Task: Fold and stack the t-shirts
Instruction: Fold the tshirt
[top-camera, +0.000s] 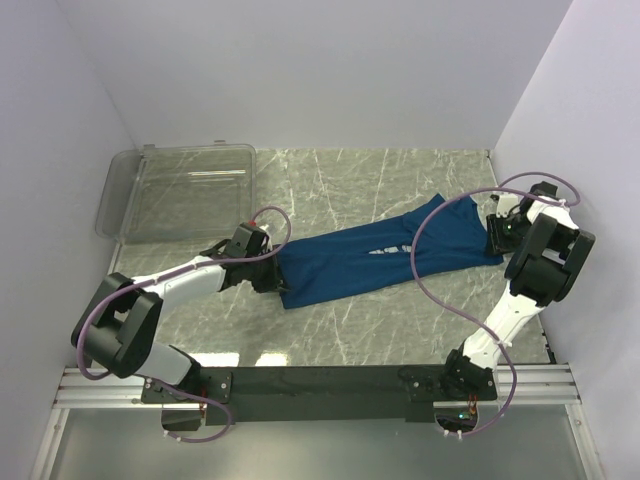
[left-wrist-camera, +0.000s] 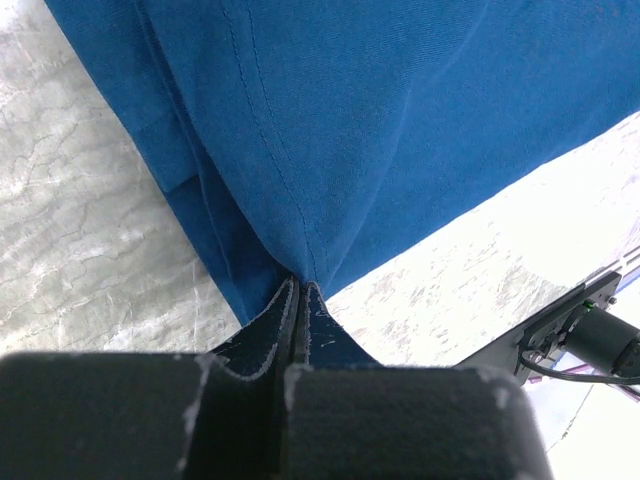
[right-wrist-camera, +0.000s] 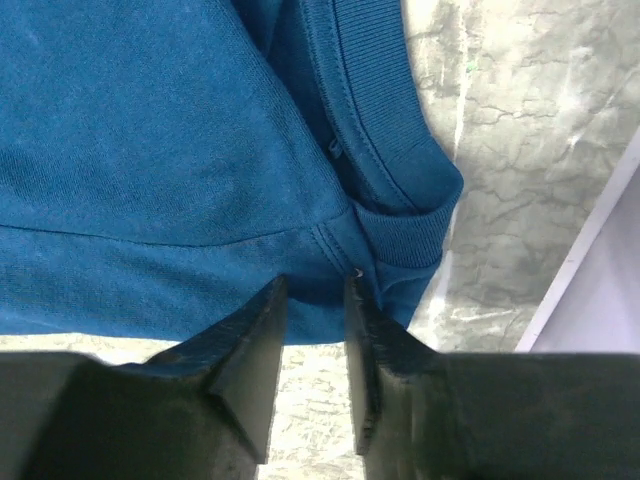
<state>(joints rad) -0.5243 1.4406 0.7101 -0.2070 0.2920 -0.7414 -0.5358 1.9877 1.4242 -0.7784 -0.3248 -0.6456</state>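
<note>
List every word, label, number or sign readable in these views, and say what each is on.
No text can be read in any view.
On the t-shirt, a sliver of pale print shows, too small and folded over to read.
On the clear bin, no label is visible.

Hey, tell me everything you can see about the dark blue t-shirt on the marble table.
The dark blue knit t-shirt looks like soft cotton, with a ribbed collar and stitched seams. A sliver of pale print shows. It lies folded into a long narrow band, stretched across the grey marble-patterned table between both arms. The left hand is shut on its lower end; the right hand is still closing on it beside the collar.
</note>
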